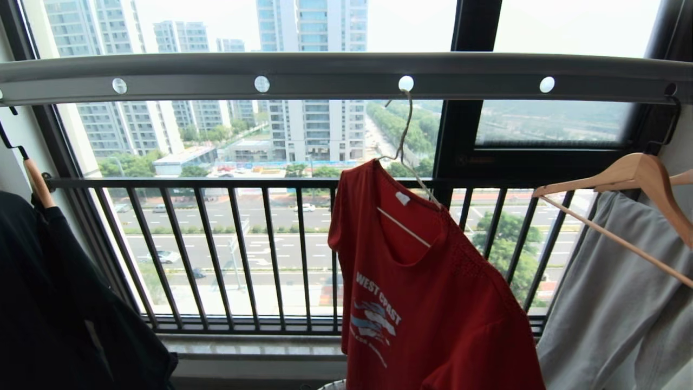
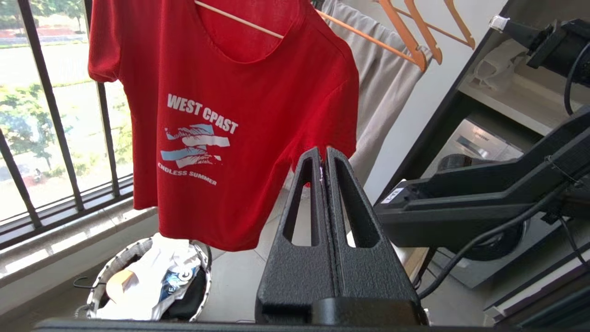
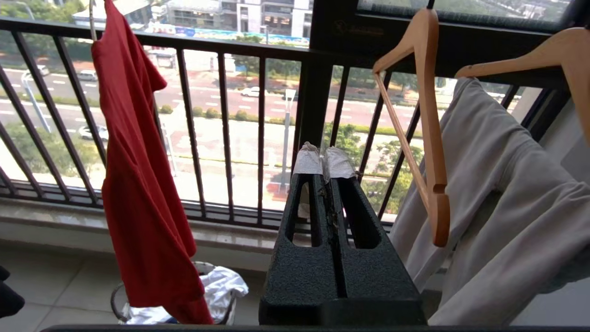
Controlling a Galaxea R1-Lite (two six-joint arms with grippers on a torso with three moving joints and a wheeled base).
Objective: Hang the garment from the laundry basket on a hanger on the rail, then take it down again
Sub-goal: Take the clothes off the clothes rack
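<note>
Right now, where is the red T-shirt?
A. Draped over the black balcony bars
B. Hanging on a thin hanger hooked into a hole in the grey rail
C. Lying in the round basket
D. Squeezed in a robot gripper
B: the red T-shirt hangs on the thin hanger, whose hook sits in a hole of the grey rail; the basket below holds other laundry, and both grippers are shut on nothing.

Matt red cloth garment (image 1: pixel 433 303) on thin wire hanger (image 1: pixel 403 162); smooth grey metal rail (image 1: pixel 325 78).
</note>
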